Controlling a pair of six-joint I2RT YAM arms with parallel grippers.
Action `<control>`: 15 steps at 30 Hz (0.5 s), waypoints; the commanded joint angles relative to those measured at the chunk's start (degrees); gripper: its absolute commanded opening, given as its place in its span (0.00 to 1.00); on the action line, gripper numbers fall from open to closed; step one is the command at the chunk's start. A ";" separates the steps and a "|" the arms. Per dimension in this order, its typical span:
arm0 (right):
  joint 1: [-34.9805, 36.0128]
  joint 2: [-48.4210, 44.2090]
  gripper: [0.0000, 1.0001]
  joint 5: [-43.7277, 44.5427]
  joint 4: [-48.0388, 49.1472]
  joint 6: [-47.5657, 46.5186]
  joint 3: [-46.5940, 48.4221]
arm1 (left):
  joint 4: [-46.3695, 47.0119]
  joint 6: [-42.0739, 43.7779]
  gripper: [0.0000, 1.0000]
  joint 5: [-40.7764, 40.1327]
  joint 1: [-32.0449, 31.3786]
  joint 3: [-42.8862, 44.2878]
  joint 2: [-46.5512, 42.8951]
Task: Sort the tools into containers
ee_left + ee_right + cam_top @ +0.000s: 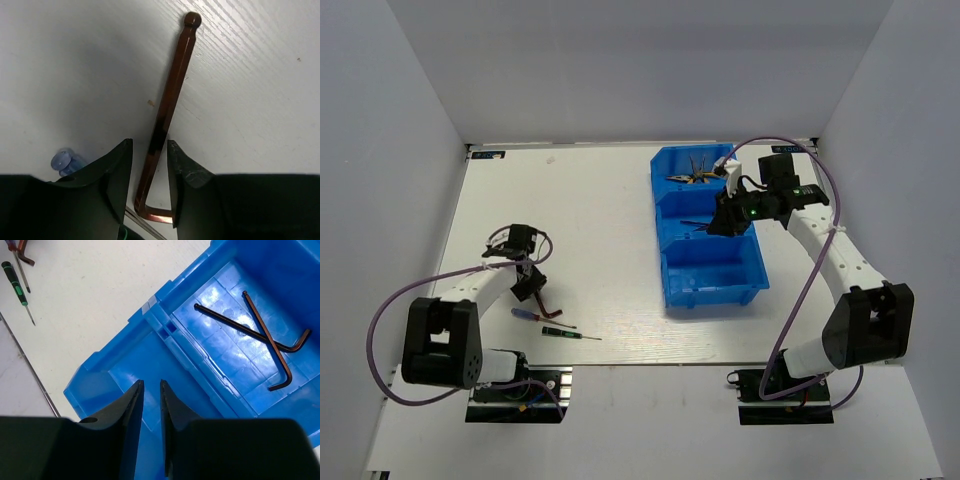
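Note:
My left gripper (532, 290) (150, 142) is open and low over the table. Its fingers straddle a brown L-shaped hex key (175, 75) that lies flat. The blue-handled screwdriver (525, 314) (62, 161) and the black-handled screwdriver (560, 331) (12, 277) lie just beside it. The blue three-compartment bin (665, 280) (160, 322) stands at the right. Yellow-handled pliers (692, 178) lie in its far compartment. Two hex keys (235, 325) (267, 337) lie crossed in the middle one. My right gripper (725, 222) (149, 382) hovers over the bin, its jaws slightly apart and empty.
The bin's near compartment (712, 268) holds nothing. White walls enclose the table on the left, back and right. The right arm's purple cable (810, 290) loops beside the bin.

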 commanded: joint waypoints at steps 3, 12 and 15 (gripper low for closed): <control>-0.44 -2.12 0.26 -0.10 1.23 0.42 -0.73 | 7.48 3.87 0.37 3.76 0.81 -1.10 2.03; -0.27 -1.68 0.27 -1.07 0.45 0.33 -0.38 | 9.85 9.14 0.00 7.80 -0.59 1.69 3.71; -0.45 -1.77 0.33 -0.98 0.01 -0.46 -0.73 | 13.88 15.02 0.00 17.71 -1.12 8.02 3.71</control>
